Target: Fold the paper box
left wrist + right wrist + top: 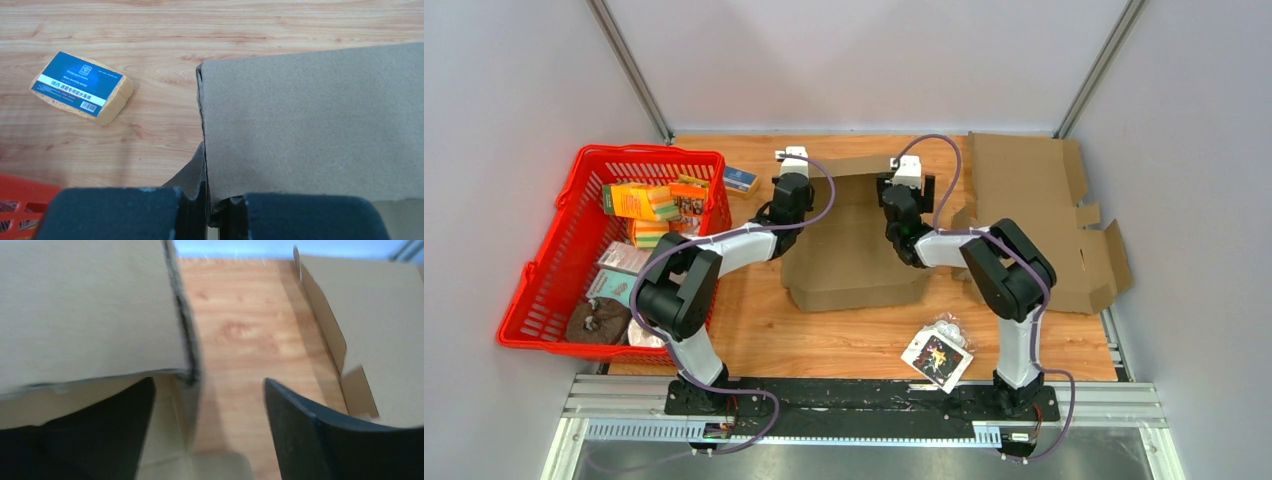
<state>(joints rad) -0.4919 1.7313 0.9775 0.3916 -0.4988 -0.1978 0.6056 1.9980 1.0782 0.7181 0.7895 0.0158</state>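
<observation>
Wood table (844,335): basket (552,245) left, sponge (82,86) beside box (849,250), cardboard (1034,200) right.

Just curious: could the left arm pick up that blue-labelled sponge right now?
Probably not at once: its left pincer is shut on the cardboard box edge. The sponge lies uncovered on the table close by, so after letting go, likely yes.

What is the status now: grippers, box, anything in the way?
Left gripper shut on box edge. Right gripper open, beside the opposite edge. Box half folded, mid table. Flat cardboard sheet right, sponge left; neither blocking.
</observation>
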